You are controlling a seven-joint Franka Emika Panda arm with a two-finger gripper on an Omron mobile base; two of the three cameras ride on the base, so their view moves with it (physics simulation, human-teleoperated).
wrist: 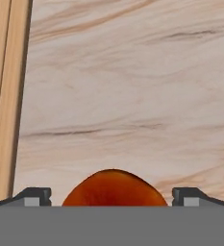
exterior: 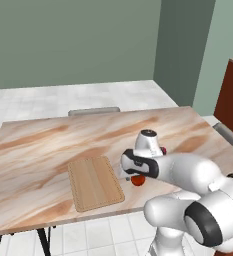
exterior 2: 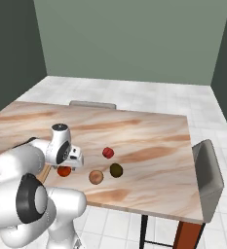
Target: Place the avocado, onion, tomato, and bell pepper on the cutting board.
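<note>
Wooden cutting board (exterior: 95, 183): flat, light-toned, lying bare on the marbled desk (exterior: 48, 145) near its front edge, left of the arm in the left base view; its long edge also runs down the left side of the hand view (wrist: 7, 96).

Tomato (exterior 2: 64, 170): orange-red ball resting on the desk just right of the board, directly under the hand. In the hand view it sits low and centred between the two finger tips (wrist: 34, 196), with open space on either side of it.

Tool (wrist: 112, 198): fingers spread apart, straddling the tomato without touching it as far as the hand view shows; nothing pinched. In the base views the white hand points down over the tomato.

Onion (exterior 2: 96, 177): tan-peach ball on the desk, right of the tomato, near the front edge, apart from the board.

Bell pepper (exterior 2: 107, 152): small crimson item, farther back on the desk, behind and between onion and avocado.

Avocado (exterior 2: 116, 170): dark olive lump just beside the onion on its right, not touching it.

Grey chair (exterior 2: 208, 177): at the desk's right end.
</note>
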